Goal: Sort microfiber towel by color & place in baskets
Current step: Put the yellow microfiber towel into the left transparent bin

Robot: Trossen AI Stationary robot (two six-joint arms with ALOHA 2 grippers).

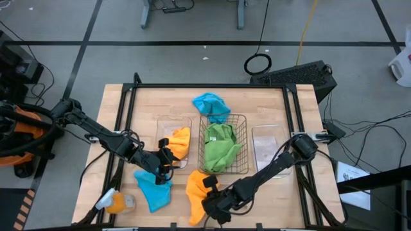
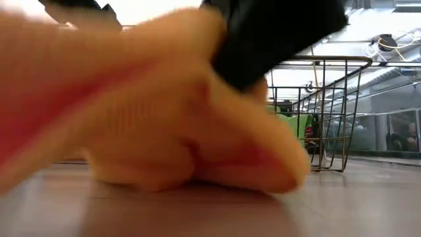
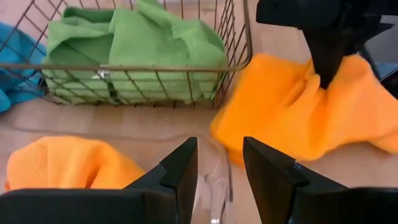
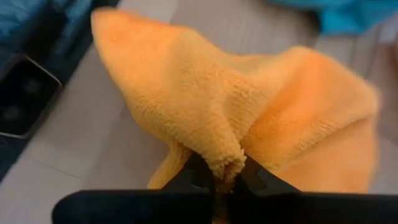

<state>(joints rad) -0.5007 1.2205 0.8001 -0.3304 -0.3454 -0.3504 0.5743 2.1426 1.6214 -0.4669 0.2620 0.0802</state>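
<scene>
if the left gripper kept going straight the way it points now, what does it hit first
Probably the orange towel that the right gripper pinches, just past the left gripper and its open fingers; depth is hard to judge, and the wire basket sits to one side.

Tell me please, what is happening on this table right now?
Two robot arms are sorting towels by color. The right claw is shut on an orange towel at the table's front edge. The left claw hovers open beside the other orange towel in a clear basket. The wire basket holds green towels. Two blue towels lie loose.
</scene>
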